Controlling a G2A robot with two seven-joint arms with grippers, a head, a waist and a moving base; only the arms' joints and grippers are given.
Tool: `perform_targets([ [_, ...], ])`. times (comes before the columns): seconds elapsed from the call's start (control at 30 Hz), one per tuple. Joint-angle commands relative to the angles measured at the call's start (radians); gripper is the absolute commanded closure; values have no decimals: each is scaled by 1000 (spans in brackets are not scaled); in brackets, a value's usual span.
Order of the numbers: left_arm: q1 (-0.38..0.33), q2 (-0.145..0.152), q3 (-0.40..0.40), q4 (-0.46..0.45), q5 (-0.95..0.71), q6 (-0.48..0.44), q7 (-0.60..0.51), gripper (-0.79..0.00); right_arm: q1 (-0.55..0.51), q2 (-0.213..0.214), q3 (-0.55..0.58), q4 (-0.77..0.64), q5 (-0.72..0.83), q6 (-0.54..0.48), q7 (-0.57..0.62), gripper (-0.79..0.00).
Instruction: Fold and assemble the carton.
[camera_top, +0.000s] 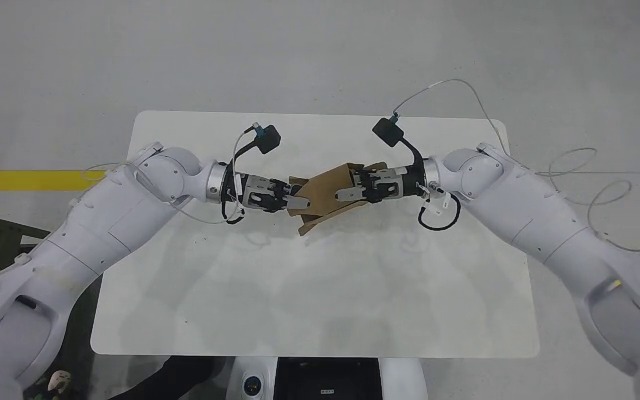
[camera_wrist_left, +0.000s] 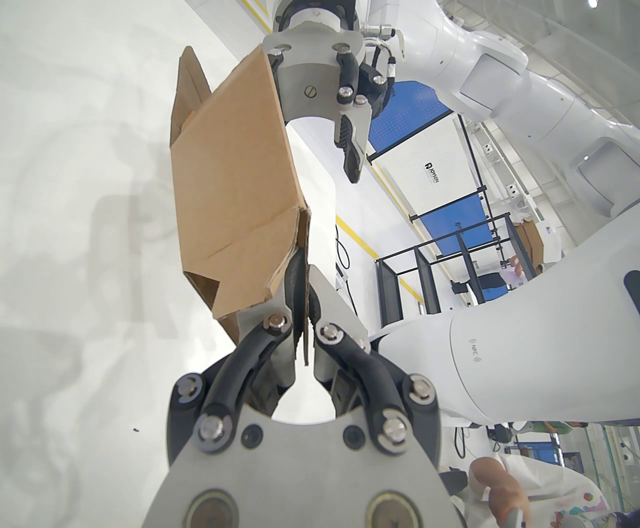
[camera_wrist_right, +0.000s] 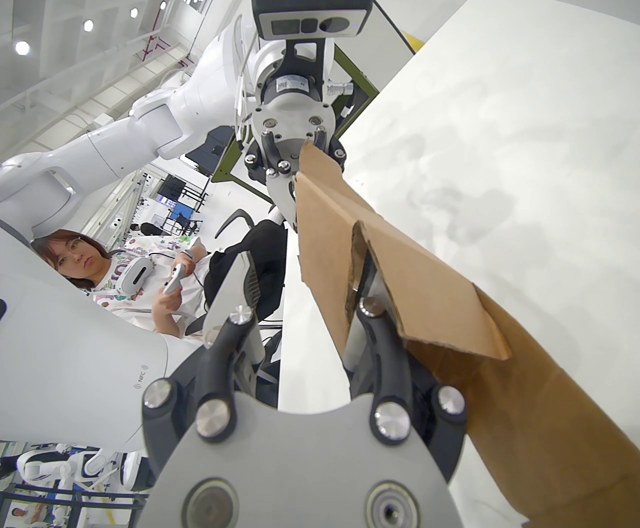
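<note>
A brown cardboard carton, partly folded with loose flaps, hangs between both arms over the middle of the white table. My left gripper is shut on the edge of one carton flap. At the opposite end, my right gripper is open. One of its fingers is tucked behind a carton panel and the other stands free. In the top view the left gripper and right gripper face each other across the carton.
The tabletop around the carton is bare white surface, with room on all sides. Cables loop from the right arm beyond the table's far edge. A yellow floor line runs off to the left.
</note>
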Motion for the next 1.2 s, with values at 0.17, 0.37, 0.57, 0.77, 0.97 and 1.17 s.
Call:
perform_targets([
  [0.17,-1,0,2,-3,-1,-1,1,0,-2,-1,0,0,-3,12,12,-351],
  [0.37,-12,7,21,-6,-4,-20,20,0,1,-4,0,2,4,34,34,-570],
  [0.57,-12,7,21,-6,-4,-20,20,0,1,-4,0,2,4,34,34,-665],
  [0.77,-7,7,19,-10,1,-11,30,0,-25,1,36,-29,-50,63,0,-406],
  [0.97,25,11,-18,-45,54,15,59,0,-51,5,77,-45,-48,66,31,-345],
  [1.17,50,14,-50,-58,68,23,48,0,-69,4,112,-47,-32,76,76,-339],
])
